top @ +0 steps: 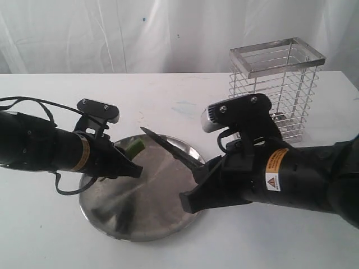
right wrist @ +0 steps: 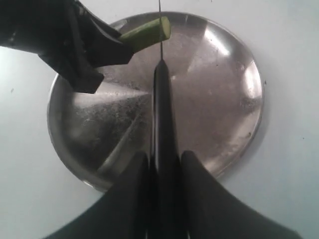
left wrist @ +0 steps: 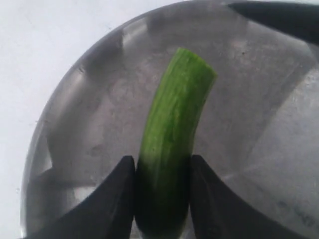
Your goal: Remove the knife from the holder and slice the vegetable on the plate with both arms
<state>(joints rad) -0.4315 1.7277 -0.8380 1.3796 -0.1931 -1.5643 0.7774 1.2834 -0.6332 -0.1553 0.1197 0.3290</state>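
Curved green vegetable (left wrist: 172, 144), blunt cut end, over far-left part of shiny plate (top: 162, 224), left gripper (left wrist: 162, 164) jaws closed on its sides, right gripper (right wrist: 163, 162) jaws clamped on black knife (right wrist: 162, 124) handle, blade pointing at vegetable, wire holder (top: 277, 89) far right.

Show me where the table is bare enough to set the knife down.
Bare table lies behind the plate, between the left gripper and the holder. Another free patch is the near table corner alongside the left arm. Crowded: over the plate, where the left gripper grips the vegetable and the right gripper holds the knife.
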